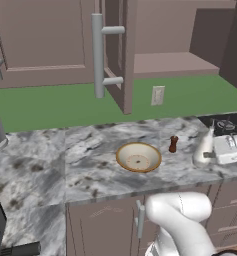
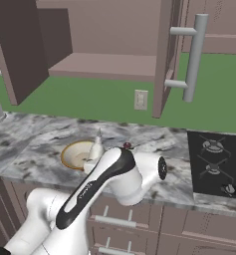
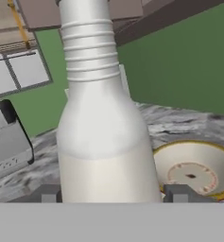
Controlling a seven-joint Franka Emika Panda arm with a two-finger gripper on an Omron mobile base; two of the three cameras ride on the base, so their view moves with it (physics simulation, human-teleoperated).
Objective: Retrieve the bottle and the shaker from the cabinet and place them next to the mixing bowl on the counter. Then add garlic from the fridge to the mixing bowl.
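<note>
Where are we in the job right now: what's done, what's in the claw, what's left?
Done: the shaker stands on the counter beside the mixing bowl. In hand: the bottle sits between the claw fingertips, low over the counter near the bowl; release looks next. Left: garlic from the fridge; the bowl holds none.
</note>
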